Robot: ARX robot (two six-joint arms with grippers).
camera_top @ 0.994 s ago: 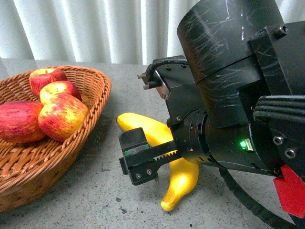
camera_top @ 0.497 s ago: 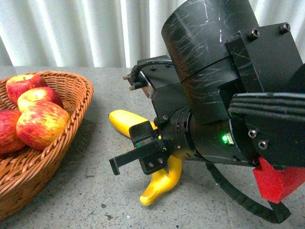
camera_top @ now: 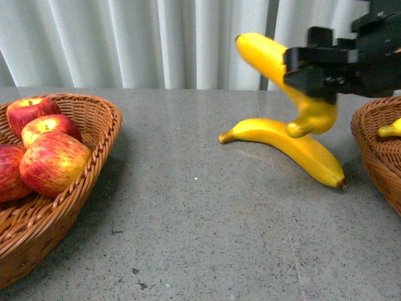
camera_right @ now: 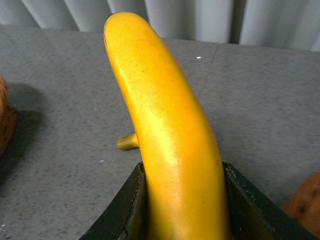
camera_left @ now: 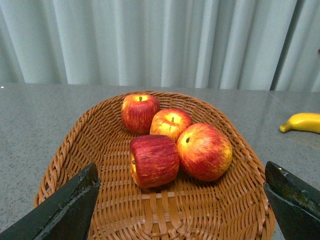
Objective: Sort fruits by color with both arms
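Between the jaws of the right gripper (camera_top: pixel 316 68), clamped tight, a yellow banana (camera_top: pixel 266 53) is held clear above the grey table (camera_top: pixel 188 207). Just below the gripper, a second banana (camera_top: pixel 288 141) lies on the table. To the gripper's right stands a wicker basket (camera_top: pixel 369 141) showing a third banana's tip (camera_top: pixel 390 130). The left gripper (camera_left: pixel 180 210), jaws wide apart, hovers short of the apple basket (camera_left: pixel 75 145), which holds four red apples (camera_left: pixel 204 151).

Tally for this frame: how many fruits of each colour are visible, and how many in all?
Red: 4, the apples in the left basket.
Yellow: 3, the held banana in the right gripper, the loose banana on the table, the banana tip showing in the right basket.
Total: 7 fruits.
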